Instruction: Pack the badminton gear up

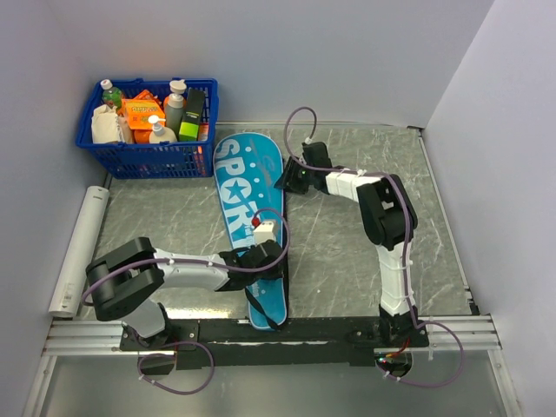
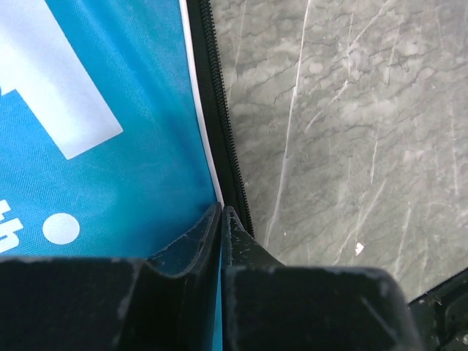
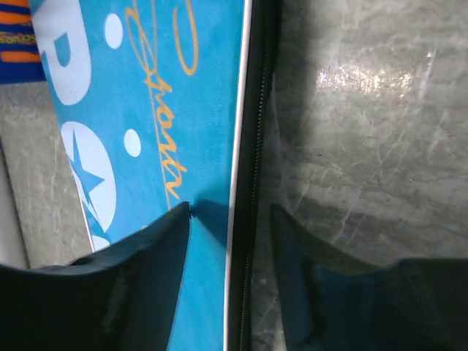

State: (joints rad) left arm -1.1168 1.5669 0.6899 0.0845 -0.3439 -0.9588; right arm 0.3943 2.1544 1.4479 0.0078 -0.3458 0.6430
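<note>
Your left pincer [image 2: 221, 212] is clamped on the long edge of the teal bag [image 1: 243, 187]. Its two fingers press together over the white piping, just beside the black zip [image 2: 225, 131] (only a sliver of teal cloth shows between them). The printed face of the bag lies to one side of this pincer and the bare grey table [image 1: 347, 234] to the other. Your right pincer [image 3: 230, 212] stands with its fingers apart, straddling the same edge farther up, at the bag's wide end: one finger [image 3: 157, 256] hangs over the teal cloth, the other over the table, and the zip runs between them. The bag lies flat between both pincers, with its narrow end toward the arm bases. The blue basket [image 1: 143, 158] stands beside the wide end, well apart from either pincer.
</note>
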